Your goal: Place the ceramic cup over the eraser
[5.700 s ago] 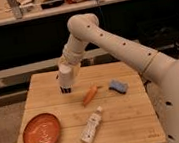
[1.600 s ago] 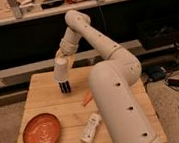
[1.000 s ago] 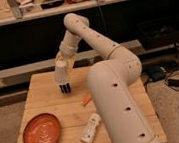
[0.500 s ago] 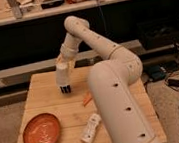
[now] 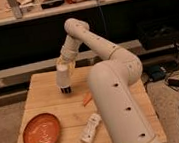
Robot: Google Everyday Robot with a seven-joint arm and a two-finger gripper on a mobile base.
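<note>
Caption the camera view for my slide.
Gripper well above the table's far side; plate and bottle near the front edge.

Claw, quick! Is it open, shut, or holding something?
Claw: holding something. It points down over the back left of the wooden table, beyond the orange plate.

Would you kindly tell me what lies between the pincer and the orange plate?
Nothing: in the camera view, the wooden table is bare between the pincer, well above its far half, and the orange plate near its front edge.
</note>
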